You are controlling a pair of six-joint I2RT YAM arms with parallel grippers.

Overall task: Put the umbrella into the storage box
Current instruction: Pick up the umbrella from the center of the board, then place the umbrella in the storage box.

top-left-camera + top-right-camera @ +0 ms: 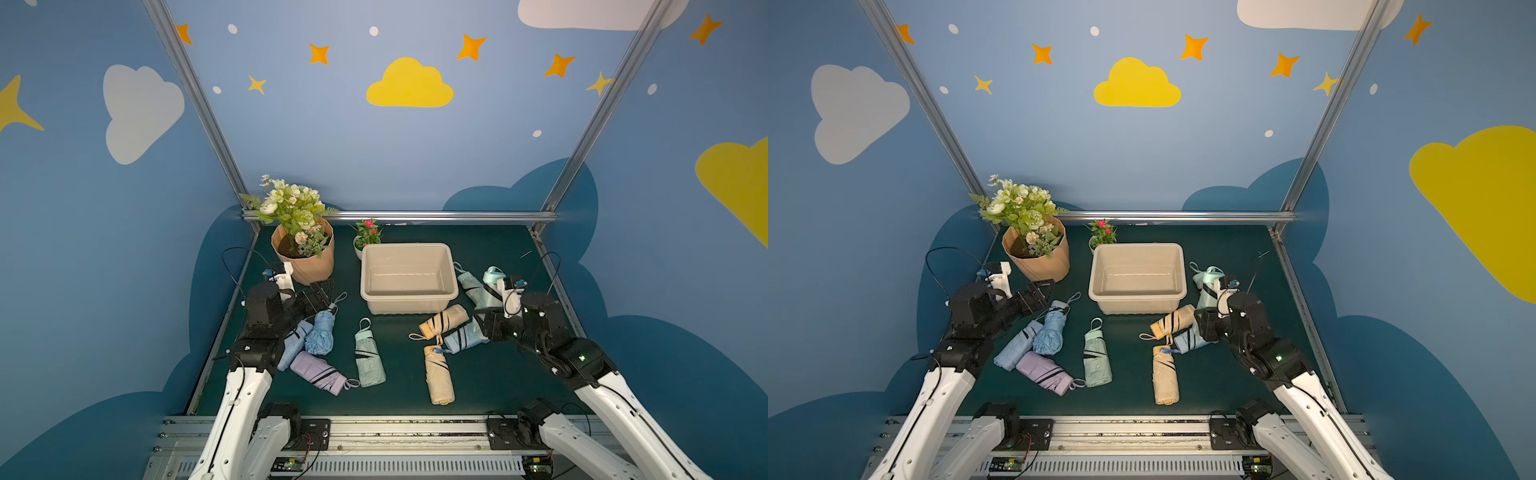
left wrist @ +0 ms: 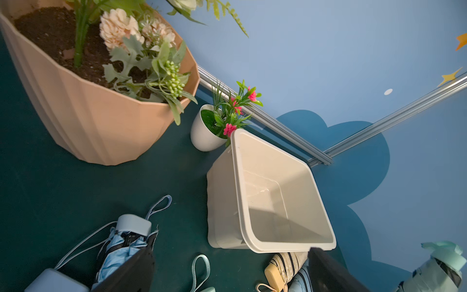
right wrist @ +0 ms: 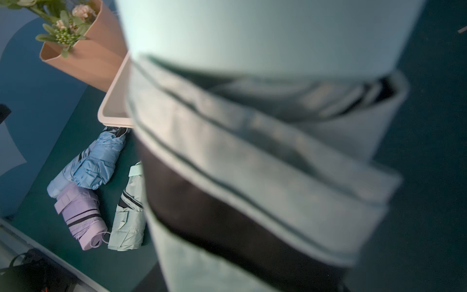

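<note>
Right tool (image 1: 481, 318) is closed around the mint umbrella (image 1: 471, 286); we judge it light, soft-skinned and best gripped mid-body.

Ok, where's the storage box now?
In a top view the storage box stands empty at the back middle of the table, the small white flower pot at its far left corner, a tan umbrella by its near right corner.

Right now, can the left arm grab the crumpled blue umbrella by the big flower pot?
Probably yes. Its open fingers hang by the handle end of the crumpled blue umbrella, nothing lies on top, and the flower pot stands aside.
</note>
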